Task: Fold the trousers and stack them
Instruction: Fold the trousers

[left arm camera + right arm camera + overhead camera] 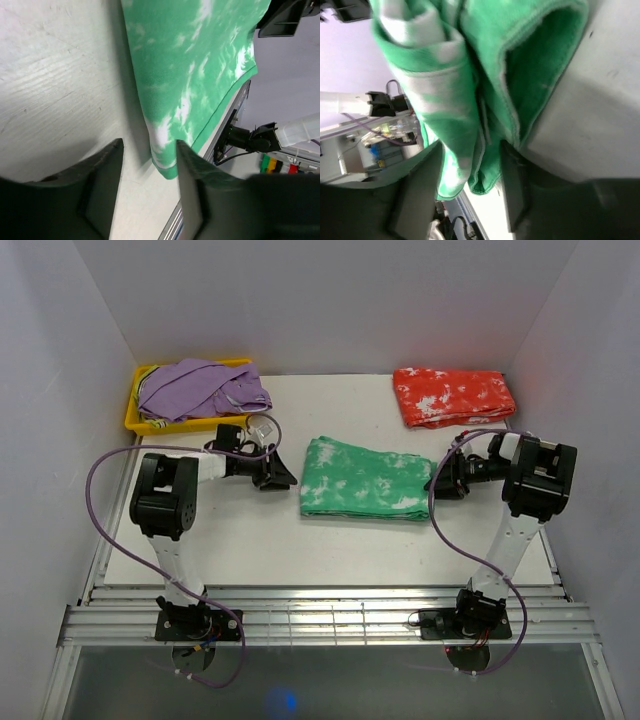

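Observation:
The green trousers (pixel 365 478), blotched white, lie folded in the middle of the table. The red-orange trousers (pixel 453 396) lie folded at the back right. My left gripper (pixel 275 472) is at the green pair's left edge, my right gripper (pixel 440 478) at its right edge. In the left wrist view the left gripper (pixel 150 145) is open, and a corner of the green trousers (pixel 195 65) reaches between its fingertips. In the right wrist view the right gripper (pixel 470 150) is open around the bunched hem of the green trousers (pixel 450 80), which hangs loose between the fingers.
A yellow bin (pixel 133 412) at the back left holds a plain purple garment (pixel 200 390). White walls close in the table (pixel 250 540) on the left, right and back. A metal rail (pixel 330 620) runs along the near edge by the arm bases.

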{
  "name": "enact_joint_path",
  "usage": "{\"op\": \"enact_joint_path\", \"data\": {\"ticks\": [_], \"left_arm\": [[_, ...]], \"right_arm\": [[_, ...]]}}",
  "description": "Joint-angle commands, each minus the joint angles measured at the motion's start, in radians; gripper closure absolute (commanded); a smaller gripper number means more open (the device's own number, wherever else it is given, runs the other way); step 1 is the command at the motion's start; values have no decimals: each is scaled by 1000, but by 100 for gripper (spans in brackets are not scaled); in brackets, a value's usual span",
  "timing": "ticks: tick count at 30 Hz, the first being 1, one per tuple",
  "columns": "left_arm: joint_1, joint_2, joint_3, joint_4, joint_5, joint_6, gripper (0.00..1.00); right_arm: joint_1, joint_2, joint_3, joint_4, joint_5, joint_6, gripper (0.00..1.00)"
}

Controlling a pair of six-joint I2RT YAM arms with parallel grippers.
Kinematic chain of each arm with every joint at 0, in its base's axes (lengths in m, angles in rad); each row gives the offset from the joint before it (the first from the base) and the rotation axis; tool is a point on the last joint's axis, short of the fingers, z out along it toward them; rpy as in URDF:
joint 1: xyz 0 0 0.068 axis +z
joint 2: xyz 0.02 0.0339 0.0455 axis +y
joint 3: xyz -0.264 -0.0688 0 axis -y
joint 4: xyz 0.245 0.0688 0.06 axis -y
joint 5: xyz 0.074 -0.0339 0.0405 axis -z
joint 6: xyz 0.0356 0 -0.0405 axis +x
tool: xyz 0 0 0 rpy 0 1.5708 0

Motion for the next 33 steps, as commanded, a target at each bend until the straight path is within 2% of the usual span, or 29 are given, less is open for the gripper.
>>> {"op": "enact_joint_path", "data": {"ticks": [1, 3, 4, 5, 8, 10, 11, 14, 16, 19, 23, 26, 29, 32, 33], "left_arm": [[23, -181, 105, -174, -19, 192, 41], [30, -225, 141, -228, -6, 289, 32], [27, -242, 171, -232, 0, 313, 27], [22, -263, 181, -208, 11, 313, 22], [-1, -240, 204, -84, 72, 238, 22], [-35, -211, 210, -12, 81, 143, 23], [-47, -173, 210, 74, 72, 110, 23], [-84, -89, 243, 236, 63, -41, 23], [-90, 26, 274, 295, 72, -152, 23], [-92, 169, 322, 479, 69, -306, 23], [-92, 341, 391, 564, 48, -438, 24], [-92, 389, 353, 576, 5, -460, 24], [-78, 363, 316, 584, 21, -432, 24], [-55, 235, 293, 543, 60, -357, 24], [-50, 193, 293, 498, 69, -275, 24]], "right_arm": [[-15, -112, 136, -70, 116, -126, 35], [-17, -188, 171, -100, 149, -163, 20], [-16, -209, 190, -101, 155, -166, 16], [-14, -224, 222, -96, 149, -166, 16], [23, -238, 285, -81, 72, -128, 25], [81, -209, 315, -116, 19, -128, 26], [101, -201, 319, -116, -41, -119, 25], [165, -164, 264, -44, -136, -55, 18], [198, -122, 219, -4, -160, -33, 15], [207, -62, 171, 152, -149, 49, 14], [207, 26, 168, 306, -77, 116, 15], [207, 93, 181, 364, -49, 128, 15], [207, 123, 208, 297, -69, 84, 15], [207, 38, 220, 168, -86, 7, 15], [207, -26, 222, 124, -89, -14, 15]]}}
